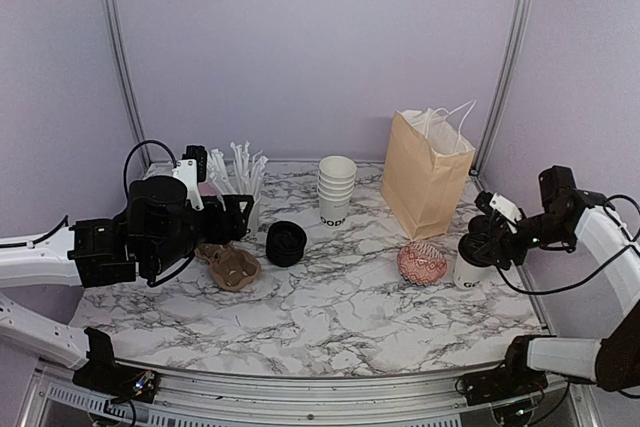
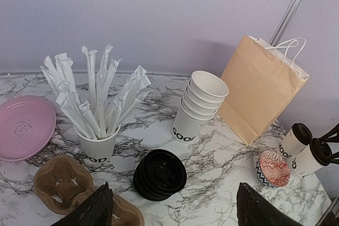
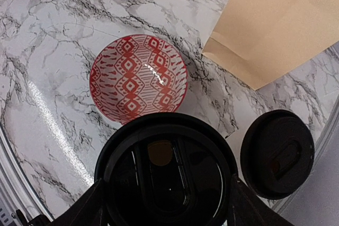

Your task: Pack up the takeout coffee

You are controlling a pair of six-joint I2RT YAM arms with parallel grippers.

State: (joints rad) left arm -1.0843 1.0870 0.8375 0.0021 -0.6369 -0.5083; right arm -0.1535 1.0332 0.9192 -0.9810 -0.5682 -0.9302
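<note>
Found the right hand (image 1: pixel 476 247) clamped on one takeout coffee (image 1: pixel 467 275), fingers (image 3: pixel 90 213) against both sides just under its black lid (image 3: pixel 164 173). Judged it a little off the counter (image 1: pixel 340 317), just right of the red patterned bowl (image 3: pixel 139 78). Noted a second lidded cup (image 3: pixel 277 154) just beside it. Noted the left hand (image 2: pixel 174 197) spread wide, holding nothing, near the cardboard carrier (image 1: pixel 232 269) (well apart from the action).

Step in hand, by judgement: lift and carry to the brown bag (image 1: pixel 425 182).
- Lift straight up to clear the neighbour, and keep upright.
- Squeeze lightly, to avoid buckling the thin tapered paper wall or popping the glossy press-fit lid.
- Come in above the bag's rim, clear of the white cord handles (image 1: pixel 450 117), and lower fully before letting go.
- Expect the stiff matte kraft bag to slide or tip on the slick marble-look surface if nudged.
</note>
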